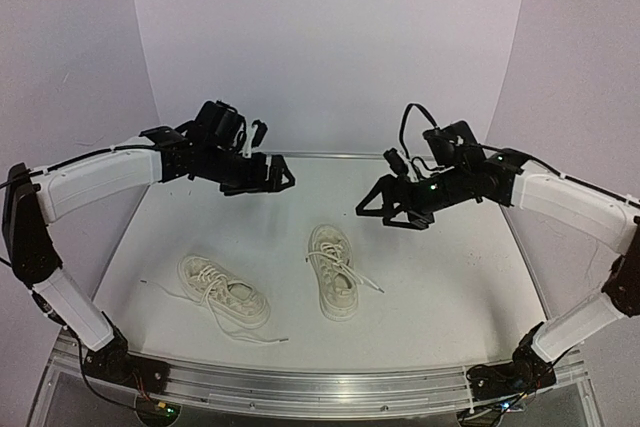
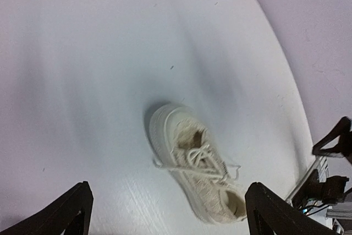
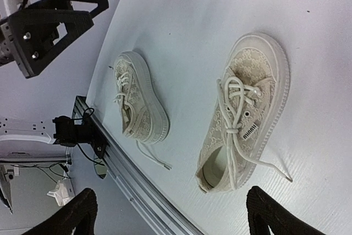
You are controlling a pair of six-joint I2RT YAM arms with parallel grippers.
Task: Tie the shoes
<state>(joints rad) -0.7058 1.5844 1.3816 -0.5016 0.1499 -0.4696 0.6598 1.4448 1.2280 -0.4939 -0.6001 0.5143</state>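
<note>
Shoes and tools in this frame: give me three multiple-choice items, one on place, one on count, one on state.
1. Where are the shoes?
A. Apart on the table.
B. Stacked on each other.
C. One lifted in the air.

2. How many shoes are in view?
A. One.
B. Two.
C. Three.

3. How is the left tool?
A. Shut on a lace.
B. Shut on a shoe.
C. Open, holding nothing.

Answers:
1 A, both rest on the table with a gap between them.
2 B, the top view shows a pair.
3 C, its jaws stand wide apart above the table.
</note>
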